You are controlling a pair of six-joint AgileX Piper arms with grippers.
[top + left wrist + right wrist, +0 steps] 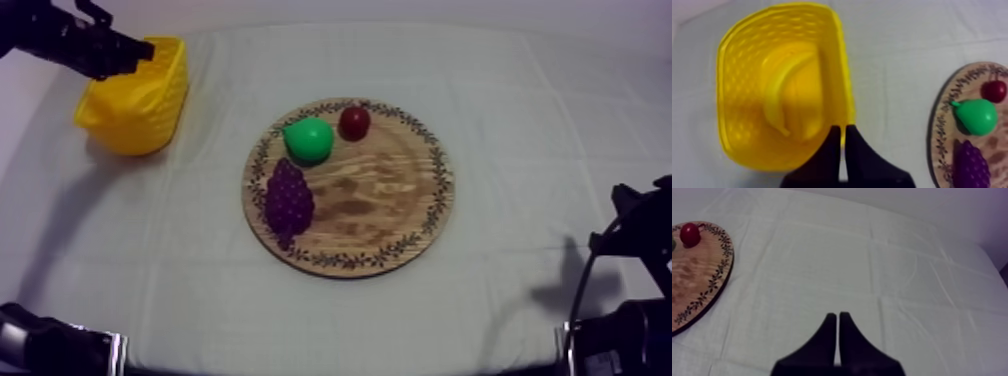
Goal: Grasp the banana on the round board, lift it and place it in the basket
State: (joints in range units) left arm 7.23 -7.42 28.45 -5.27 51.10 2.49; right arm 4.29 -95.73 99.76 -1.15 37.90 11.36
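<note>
The main risk now is the basket (737,65) being knocked. The left gripper (842,129) hangs right at its rim, and if the arm pulls away low or sideways, a finger could catch the wall. The basket looks light, so a snag would likely drag it across the tabletop (520,120) or tip it, and the banana (784,90) could roll out. Lifting straight up before swinging back would probably avoid that. A smaller risk is that the banana leans against the inner wall rather than lying flat, so a jolt could shift it.

The banana lies inside the basket, curved along the wall, so the task looks as good as done. The board (400,200) carries only the pear (308,140), the grapes (288,200) and the small red fruit (354,122).

The left gripper is closed, its two fingers drawn together into a narrow wedge with nothing between them. It holds nothing, and I cannot tell whether the tips touch the rim or hang just above it. In the top view it sits over the basket's far edge (135,55). The right gripper (837,316) is also closed and empty, above bare cloth well apart from the board.
</note>
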